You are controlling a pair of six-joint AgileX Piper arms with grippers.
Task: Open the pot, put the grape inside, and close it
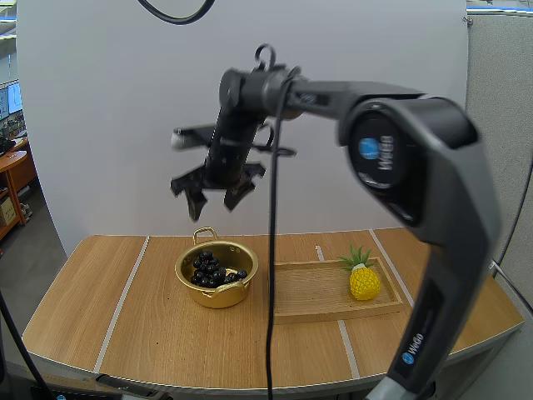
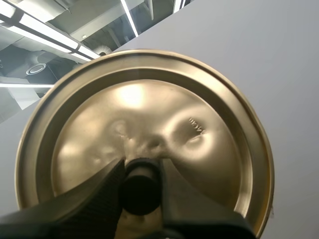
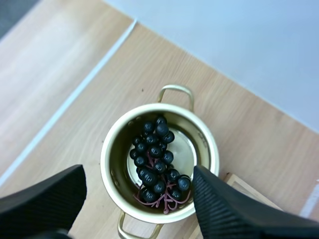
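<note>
In the high view, our right gripper (image 1: 215, 200) hangs in the air straight above the round gold metal pot (image 1: 218, 294) with two loop handles. Its two black fingers (image 1: 193, 196) are spread apart and hold nothing. The pot sits open on the brown wooden table (image 1: 92, 308). The bunch of small dark round grapes (image 1: 215, 271) lies inside it. Just beside the pot, on our right, is a flat wooden tray (image 1: 308, 292) with a yellow toy pineapple (image 1: 364, 281) standing on it.

In the left wrist view, our left gripper (image 2: 141, 172) is clamped tight on the black knob (image 2: 141, 191) of the round gold metal lid (image 2: 149, 109). The knob side of the lid faces the camera. We guess the lid is tipped up, not level. From here we cannot tell how far the lid is from the pot.

In the right wrist view, we look straight down between the wide-open fingers onto the pot. The grapes lie in the middle of it.

The grapes are in, so we think only the closing is left. The left gripper has the lid, so that arm must do it. The lid has to come over the pot and go down flat. The right gripper sits in just that spot. We think it should move aside first, or the lid could bump it.
</note>
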